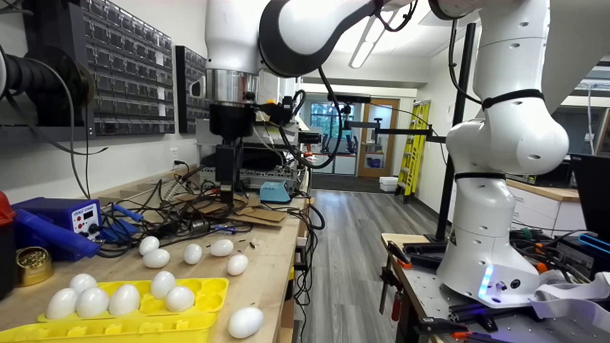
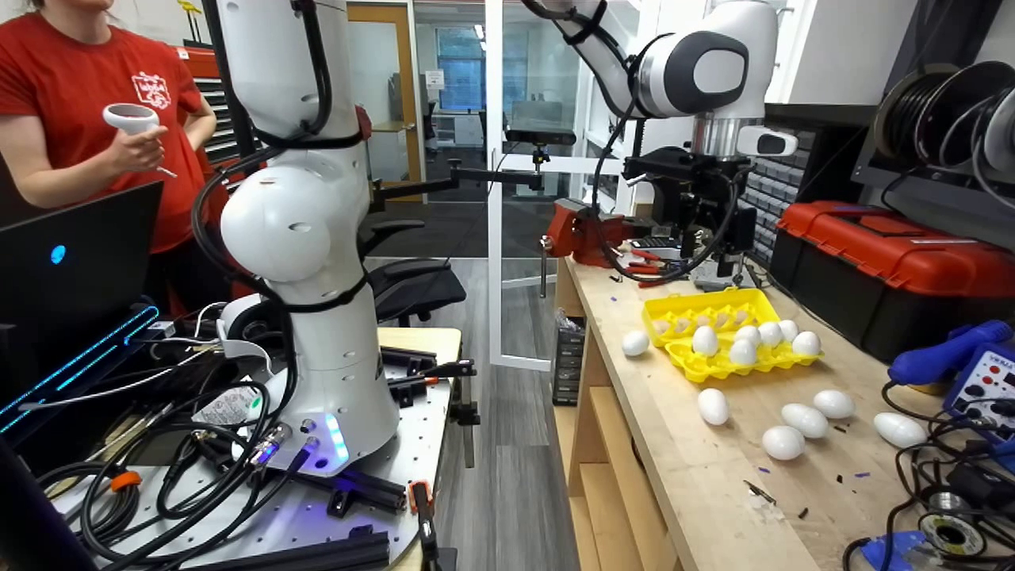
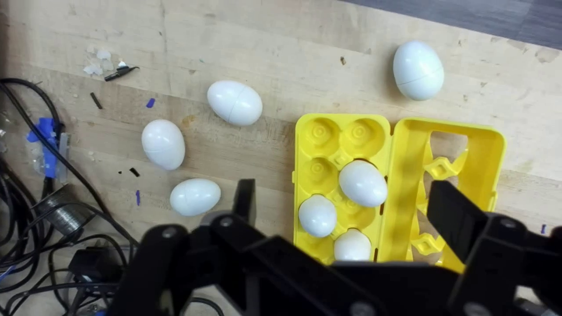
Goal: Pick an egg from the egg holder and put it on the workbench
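Hanging in the air, my black two-fingered gripper (image 3: pixel 344 206) has its jaws wide apart and grips nothing; I judge the spread is meant to pass either side of one smooth shell. Below, within that spread in the wrist view, a glossy white egg (image 3: pixel 363 183) sits in a cup of the bright-yellow moulded plastic egg holder (image 3: pixel 318 174), seeming to lean; with a bare cup beside it, it looks the easiest to take. The hinged yellow lid (image 3: pixel 401 184) is folded back onto the light tan wooden workbench (image 3: pixel 285 57), likely so the cups can be reached from above. Six eggs sit in the cups in both exterior views; my own bulk hides some of them in the wrist view. The lid has cut-outs with wood showing through and bears no egg. Around the holder, six loose white eggs (image 2: pixel 804 420) rest on the workbench, where mine is to go; one lies near the lid, so I would set down away from it. Further off, a red-and-black plastic toolbox (image 2: pixel 896 262) is closed, its contents hidden, and a small gold-coloured tin (image 1: pixel 35 277) holds curly metal wool (image 1: pixel 33 257). Well beyond, a red-shirted person (image 2: pixel 87 119) grips a white ringed hand controller (image 2: pixel 133 124), presumably to steer me.
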Tool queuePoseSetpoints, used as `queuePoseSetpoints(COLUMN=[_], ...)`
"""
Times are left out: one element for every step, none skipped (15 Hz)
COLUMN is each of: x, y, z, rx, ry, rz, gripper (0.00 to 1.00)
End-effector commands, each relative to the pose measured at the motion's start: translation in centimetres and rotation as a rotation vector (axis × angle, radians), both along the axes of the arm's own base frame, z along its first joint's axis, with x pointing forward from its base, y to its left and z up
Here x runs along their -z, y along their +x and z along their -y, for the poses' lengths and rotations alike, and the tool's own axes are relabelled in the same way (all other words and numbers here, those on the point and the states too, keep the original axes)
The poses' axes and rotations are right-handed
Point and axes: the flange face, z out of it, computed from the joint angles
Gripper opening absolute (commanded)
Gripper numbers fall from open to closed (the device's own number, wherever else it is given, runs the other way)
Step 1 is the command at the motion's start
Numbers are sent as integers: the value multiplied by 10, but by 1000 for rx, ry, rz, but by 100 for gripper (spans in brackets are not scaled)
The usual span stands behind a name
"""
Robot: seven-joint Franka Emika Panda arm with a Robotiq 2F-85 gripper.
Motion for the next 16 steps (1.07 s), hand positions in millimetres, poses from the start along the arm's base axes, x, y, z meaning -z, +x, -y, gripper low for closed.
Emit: queuePoseSetpoints(x=[16, 22, 30, 36, 41, 47, 52, 57, 63, 69, 74, 80, 85, 91, 95, 100], y=[8, 12, 16, 21, 24, 29, 33, 38, 42, 47, 50, 54, 57, 60, 63, 66], z=[-21, -26, -31, -35, -38, -41, -43, -46, -49, -51, -53, -56, -58, -60, -61, -63], rx=[3, -2, -2, -13, -14, -19, -22, -21, -18, -16, -15, -18, -19, -19, -18, -16], ry=[31, 41, 42, 50, 50, 50, 53, 55, 54, 53, 54, 53, 50, 46, 43, 42], rz=[-34, -33, -33, -34, -36, -32, -32, -32, -36, -40, -45, -49, -50, -56, -59, -64], gripper=[100, 100, 100, 100, 100, 100, 100, 100, 100, 100, 100, 100, 100, 100, 100, 100])
